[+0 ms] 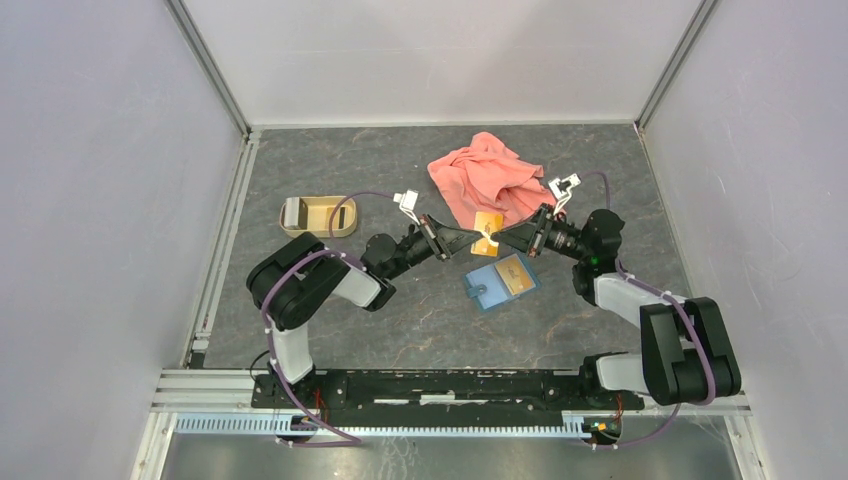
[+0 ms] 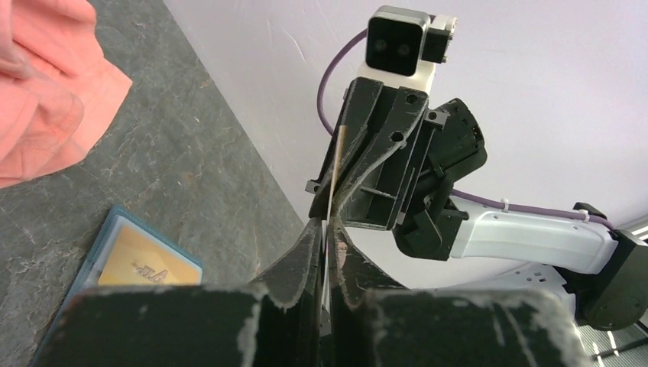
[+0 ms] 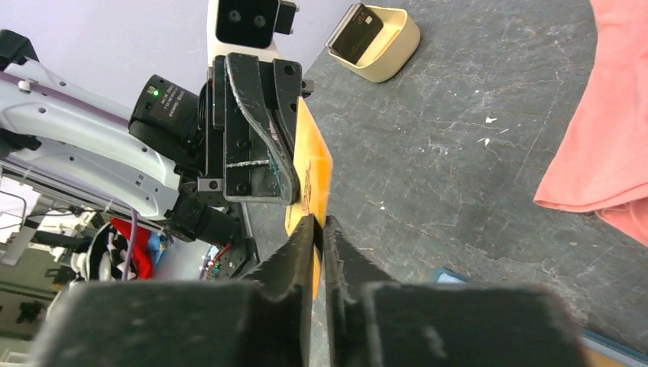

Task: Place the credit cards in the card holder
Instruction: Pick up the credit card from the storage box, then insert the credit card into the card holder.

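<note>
From above: my two arms meet nose to nose over the middle of the counter (image 1: pixel 400 320), and between them is one orange card (image 1: pixel 488 226), lifted off the surface. My left jaws are clenched on its left edge and my right jaws are pinched on its right edge, so both have it at once. Just nearer the bases, almost under the held card, the card holder (image 1: pixel 483 292) lies open and flat with a second orange card (image 1: pixel 516 277) lying on its right half. Just behind the meeting point lies the salmon-pink cloth (image 1: pixel 485 180), crumpled, its near edge close to my right wrist. The tan tray (image 1: pixel 320 232) sits well off to the left, behind my left arm and out of the path.

Left wrist view: here the card is edge-on, a thin pale line running from between my left fingers straight into the right jaws opposite, which are closed on it too. Down at the lower left is the card holder, teal rim and orange card face up, touching nothing. The cloth fills the top left corner, apart from the holder.

Right wrist view: my right fingers are squeezed on the card's lower edge, its orange face tilted upright, and the left jaws grip its far side. The tray stands beyond with something dark and flat leaning inside; I can't tell what it is. The cloth hangs in at the right, and a teal corner of the holder peeks in at the bottom right.
</note>
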You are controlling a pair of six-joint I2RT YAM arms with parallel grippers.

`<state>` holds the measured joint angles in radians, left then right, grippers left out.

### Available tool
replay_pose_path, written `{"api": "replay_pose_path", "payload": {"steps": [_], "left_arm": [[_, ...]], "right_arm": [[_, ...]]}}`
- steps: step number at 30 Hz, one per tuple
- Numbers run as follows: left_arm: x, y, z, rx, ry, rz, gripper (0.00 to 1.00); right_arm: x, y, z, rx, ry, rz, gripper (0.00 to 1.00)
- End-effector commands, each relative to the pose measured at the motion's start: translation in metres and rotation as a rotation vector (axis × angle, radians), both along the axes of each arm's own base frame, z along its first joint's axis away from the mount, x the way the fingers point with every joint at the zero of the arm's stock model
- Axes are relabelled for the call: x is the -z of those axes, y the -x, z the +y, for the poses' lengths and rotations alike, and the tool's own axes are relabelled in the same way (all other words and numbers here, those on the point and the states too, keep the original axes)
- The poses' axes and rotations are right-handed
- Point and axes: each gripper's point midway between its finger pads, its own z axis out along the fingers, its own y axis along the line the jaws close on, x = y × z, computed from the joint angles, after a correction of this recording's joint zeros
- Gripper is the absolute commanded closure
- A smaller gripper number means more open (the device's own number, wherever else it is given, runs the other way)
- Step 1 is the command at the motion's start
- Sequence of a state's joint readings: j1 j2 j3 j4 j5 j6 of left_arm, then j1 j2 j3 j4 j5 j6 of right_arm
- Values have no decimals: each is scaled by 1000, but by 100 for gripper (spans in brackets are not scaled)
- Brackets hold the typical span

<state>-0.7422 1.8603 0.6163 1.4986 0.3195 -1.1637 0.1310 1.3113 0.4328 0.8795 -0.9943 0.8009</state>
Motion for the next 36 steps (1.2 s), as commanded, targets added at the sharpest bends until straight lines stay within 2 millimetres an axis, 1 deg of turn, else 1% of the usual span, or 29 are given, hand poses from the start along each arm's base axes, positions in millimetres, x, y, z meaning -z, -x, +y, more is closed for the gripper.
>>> {"api": "replay_pose_path", "payload": {"steps": [1, 2, 3, 4, 5, 6, 8, 9, 10, 11, 13, 15, 17, 18, 20, 21, 22, 24, 27, 29, 33, 34, 36], "left_arm": [[-51, 10, 4, -3, 177, -150, 86], [-50, 9, 6, -17, 170, -151, 81], [-46, 7, 10, -38, 153, -147, 76], [-43, 4, 15, -66, 128, -150, 69], [-35, -2, 20, -101, 76, -144, 62], [-36, -4, 26, -131, 46, -166, 59], [-19, -13, 37, -196, -99, -176, 48], [-21, -15, 45, -240, -175, -224, 41], [-3, -20, 50, -267, -291, -227, 33], [-6, -21, 57, -292, -368, -266, 28], [5, -24, 71, -324, -538, -293, 17], [11, -24, 84, -350, -634, -307, 2], [22, -23, 94, -369, -678, -258, 0], [28, -20, 94, -346, -682, -240, 0], [35, -4, 80, -220, -654, -218, 1], [38, 0, 75, -183, -635, -179, 3], [44, 4, 71, -151, -633, -154, 6], [53, 8, 66, -130, -622, -85, 6], [62, 16, 59, -135, -620, -53, 6], [71, 21, 51, -123, -626, -20, 10], [87, 29, 34, -104, -604, 73, 12], [92, 31, 30, -100, -601, 93, 12], [99, 34, 24, -95, -602, 125, 13]], "right_arm": [[-8, 2, 5, -39, -20, -34, 97], [-9, 2, 4, -44, -10, -54, 100], [-5, 2, 5, -55, 12, -62, 100], [0, -1, 4, -60, 56, -89, 100], [6, -5, 2, -73, 116, -122, 100], [12, -8, -1, -84, 175, -150, 100], [19, -15, -10, -108, 299, -237, 100], [21, -18, -16, -117, 357, -283, 100], [22, -20, -22, -119, 387, -311, 100], [22, -22, -27, -117, 409, -330, 100], [24, -24, -37, -109, 430, -331, 100], [36, -18, -41, -151, 459, -295, 100], [52, -9, -41, -222, 475, -241, 100], [62, -3, -43, -255, 476, -190, 100], [74, 5, -44, -304, 462, -134, 100], [79, 6, -47, -310, 458, -103, 100], [82, 5, -48, -308, 458, -91, 100], [90, 3, -53, -287, 471, -53, 100], [102, 5, -53, -271, 462, 10, 100], [108, 3, -55, -263, 477, 34, 100], [115, 3, -54, -254, 468, 75, 100], [117, 0, -61, -230, 463, 91, 100], [120, -1, -63, -225, 455, 112, 100]]}}
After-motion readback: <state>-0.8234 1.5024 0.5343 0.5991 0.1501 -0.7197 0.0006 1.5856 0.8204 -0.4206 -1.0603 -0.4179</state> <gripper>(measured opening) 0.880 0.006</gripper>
